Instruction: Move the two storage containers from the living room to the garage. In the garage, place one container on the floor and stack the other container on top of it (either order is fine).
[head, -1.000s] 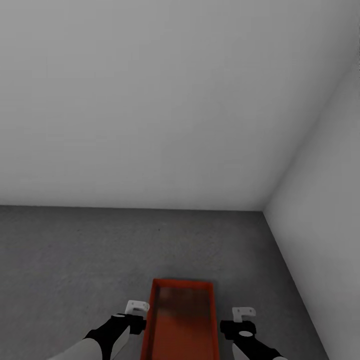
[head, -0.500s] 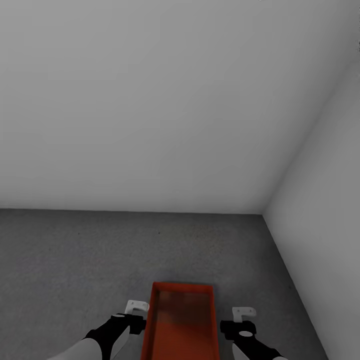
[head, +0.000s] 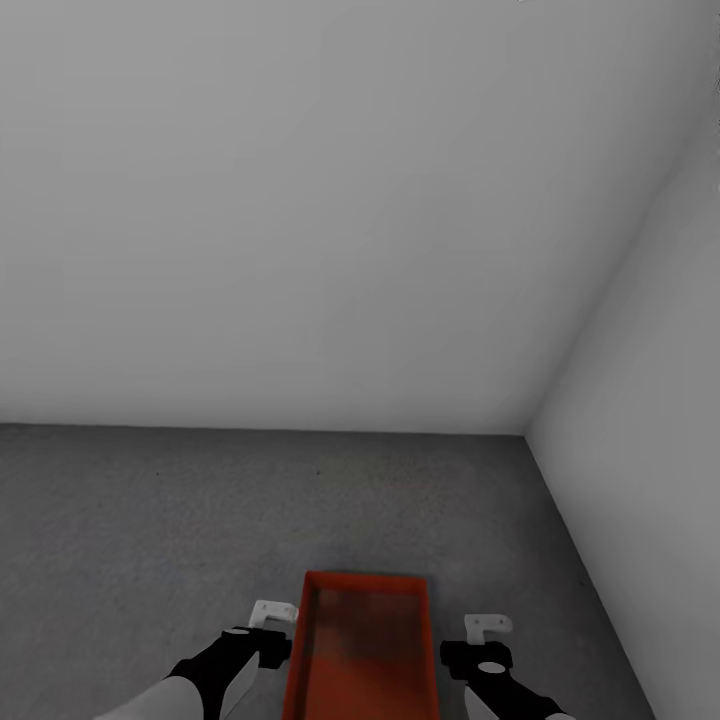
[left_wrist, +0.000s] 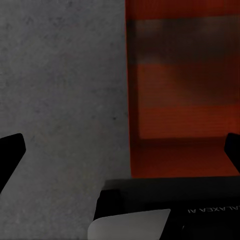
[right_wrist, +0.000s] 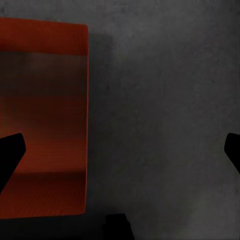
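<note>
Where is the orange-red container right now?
In the head view the container sits low at center on the grey concrete floor, between the left gripper and the right gripper, near the room's right corner.

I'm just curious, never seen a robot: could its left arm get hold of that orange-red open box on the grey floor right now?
Probably yes: the left gripper is open beside the orange-red box's long wall, with only bare concrete floor between.

Pale grey wall (head: 300, 200) ahead, second wall (head: 650, 450) at right (meeting in a corner)
</note>
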